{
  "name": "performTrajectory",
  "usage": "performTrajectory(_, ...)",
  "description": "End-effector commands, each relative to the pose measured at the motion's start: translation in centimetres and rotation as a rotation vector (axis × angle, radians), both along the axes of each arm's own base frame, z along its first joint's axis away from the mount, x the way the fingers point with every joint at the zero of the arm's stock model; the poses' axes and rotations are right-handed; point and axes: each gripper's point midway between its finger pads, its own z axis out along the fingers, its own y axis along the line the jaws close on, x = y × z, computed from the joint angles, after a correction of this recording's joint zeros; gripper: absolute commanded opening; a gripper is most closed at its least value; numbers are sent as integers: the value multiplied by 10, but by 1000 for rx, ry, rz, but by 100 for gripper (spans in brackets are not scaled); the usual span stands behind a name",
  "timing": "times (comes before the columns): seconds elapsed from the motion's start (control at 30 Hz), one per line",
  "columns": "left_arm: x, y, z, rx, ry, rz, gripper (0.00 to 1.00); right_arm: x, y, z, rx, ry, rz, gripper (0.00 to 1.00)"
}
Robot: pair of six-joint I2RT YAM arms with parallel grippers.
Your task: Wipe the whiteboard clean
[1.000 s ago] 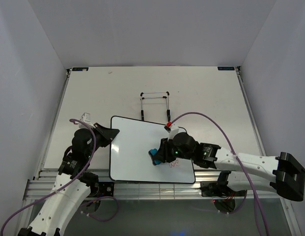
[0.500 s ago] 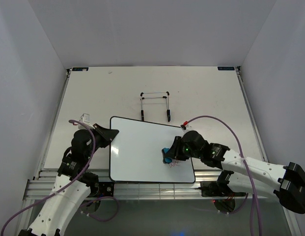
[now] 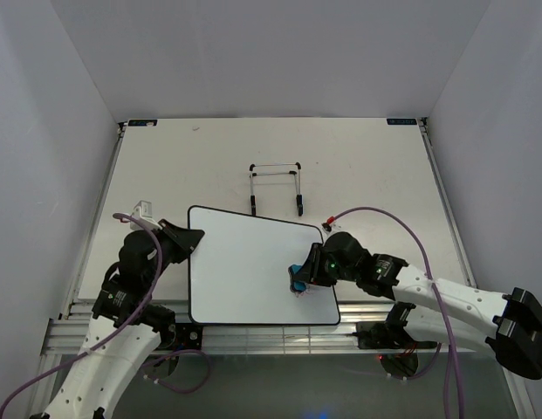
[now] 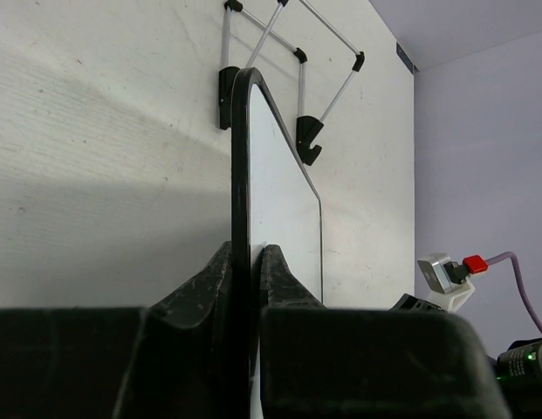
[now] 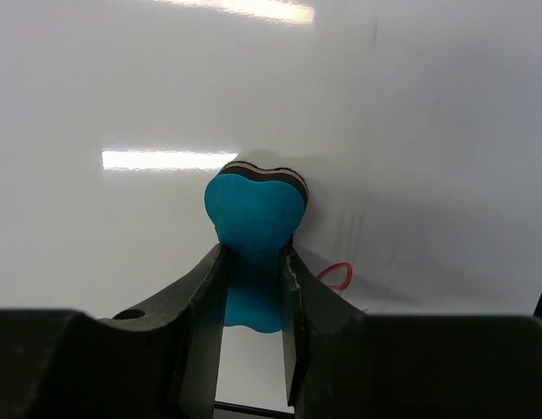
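Observation:
The whiteboard (image 3: pixel 244 271) is tilted, its left edge held up, near the table's front, glossy white with a thin black rim. My left gripper (image 3: pixel 185 240) is shut on its left edge; in the left wrist view the rim (image 4: pixel 240 175) runs edge-on between the jaws. My right gripper (image 3: pixel 304 278) is shut on the blue bone-shaped eraser (image 3: pixel 296 278) and presses it on the board's right part. In the right wrist view the eraser (image 5: pixel 256 214) sits between the fingers, with a small red loop of writing (image 5: pixel 336 276) just to its right.
The silver metal stand (image 3: pixel 277 186) lies on the table just behind the board and also shows in the left wrist view (image 4: pixel 288 61). A purple cable (image 3: pixel 401 236) loops from the right wrist. The table's front rail (image 3: pixel 271 336) runs right below the board.
The right gripper with the eraser slid a little right across the board, onto the red scribble. The board shifted a little left with the left gripper.

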Motion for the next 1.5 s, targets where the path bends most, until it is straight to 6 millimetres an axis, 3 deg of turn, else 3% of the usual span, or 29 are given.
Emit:
performTrajectory(0.0,8,39,16,205,-79,128,0,-76,-113,-103,-482,307,21,8)
performTrajectory(0.43,6,48,22,241,-86,162,0,-87,-110,-101,-367,350,-64,8)
performTrajectory(0.63,4,50,29,248,-101,162,0,-85,-116,-104,-457,358,-44,8)
performTrajectory(1.0,-1,55,36,255,-115,177,0,-64,-116,-94,-535,273,-65,8)
performTrajectory(1.23,-1,53,38,251,-115,169,0,-68,-117,-96,-587,304,-16,8)
performTrajectory(1.37,-1,48,33,241,-109,145,0,-67,-92,-91,-476,251,118,8)
performTrajectory(1.47,0,40,29,218,-108,114,0,-65,-36,-58,-233,146,272,8)
